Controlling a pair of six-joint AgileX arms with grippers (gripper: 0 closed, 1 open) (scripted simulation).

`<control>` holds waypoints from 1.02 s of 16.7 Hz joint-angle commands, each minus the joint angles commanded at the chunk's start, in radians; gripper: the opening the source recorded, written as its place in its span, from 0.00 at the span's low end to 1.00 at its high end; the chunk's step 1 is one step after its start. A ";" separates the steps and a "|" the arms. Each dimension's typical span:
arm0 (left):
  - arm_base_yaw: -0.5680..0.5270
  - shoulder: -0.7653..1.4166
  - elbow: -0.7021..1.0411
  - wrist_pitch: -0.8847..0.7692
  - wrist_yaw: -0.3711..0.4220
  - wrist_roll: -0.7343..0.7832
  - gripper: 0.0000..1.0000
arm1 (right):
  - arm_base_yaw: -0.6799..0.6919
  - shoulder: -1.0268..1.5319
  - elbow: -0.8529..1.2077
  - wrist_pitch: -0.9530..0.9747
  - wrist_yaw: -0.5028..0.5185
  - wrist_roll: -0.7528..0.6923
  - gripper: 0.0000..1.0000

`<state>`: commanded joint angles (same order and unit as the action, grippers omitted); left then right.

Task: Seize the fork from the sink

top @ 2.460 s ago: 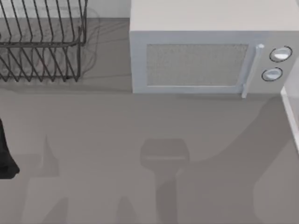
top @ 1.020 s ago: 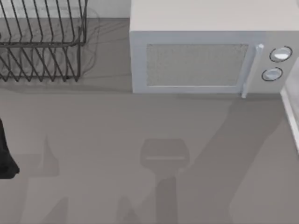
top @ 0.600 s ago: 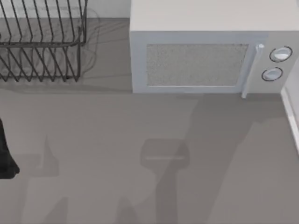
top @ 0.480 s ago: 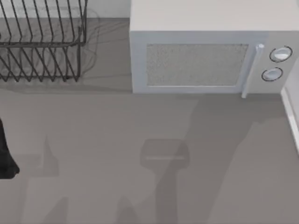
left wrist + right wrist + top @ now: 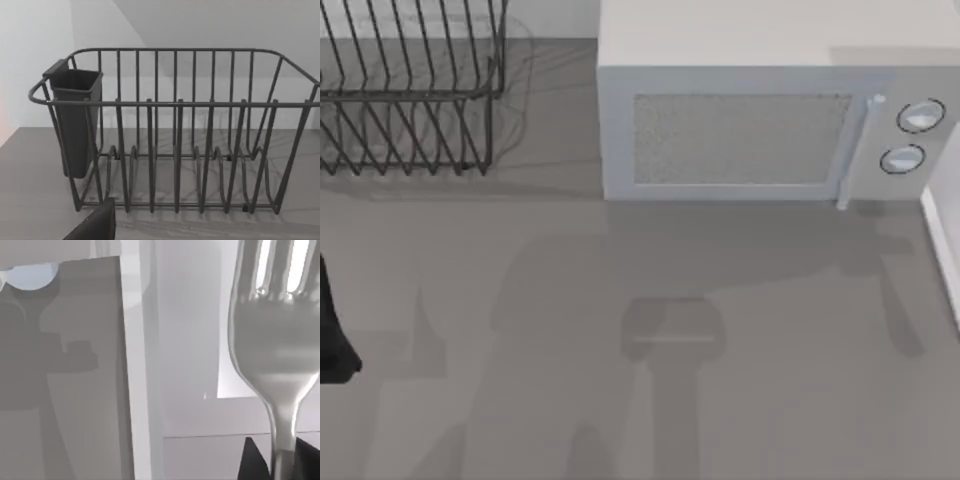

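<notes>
The fork (image 5: 277, 340) is shiny silver and rises close in front of the right wrist camera, tines up. Its thin handle runs down between the two dark fingers of my right gripper (image 5: 281, 460), which is shut on it. Behind the fork lie the white rim (image 5: 135, 365) and pale inner walls of the sink. In the top view the sink's white edge (image 5: 942, 250) shows at the far right of the table. My left arm (image 5: 332, 335) is parked at the table's left edge.
A dark wire dish rack (image 5: 405, 90) with a utensil cup (image 5: 75, 125) stands at the back left. A white microwave (image 5: 770, 110) stands at the back middle and right. Grey tabletop (image 5: 650, 300) stretches in front of both.
The broad arm shadow on the table has swept from the right side across to the left and middle. The left arm has not moved.
</notes>
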<state>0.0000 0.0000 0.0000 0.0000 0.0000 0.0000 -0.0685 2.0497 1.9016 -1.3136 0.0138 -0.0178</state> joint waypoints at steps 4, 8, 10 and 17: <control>0.000 0.000 0.000 0.000 0.000 0.000 1.00 | 0.221 -0.236 -0.102 -0.076 0.015 0.243 0.00; 0.000 0.000 0.000 0.000 0.000 0.000 1.00 | 0.478 -0.378 -0.272 -0.085 0.008 0.476 0.00; 0.000 0.000 0.000 0.000 0.000 0.000 1.00 | 0.596 -0.405 -0.361 -0.069 -0.002 0.572 0.00; 0.000 0.000 0.000 0.000 0.000 0.000 1.00 | 0.738 -0.413 -0.483 -0.039 -0.014 0.698 0.00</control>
<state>0.0000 0.0000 0.0000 0.0000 0.0000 0.0000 0.6692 1.6365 1.4181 -1.3524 0.0000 0.6802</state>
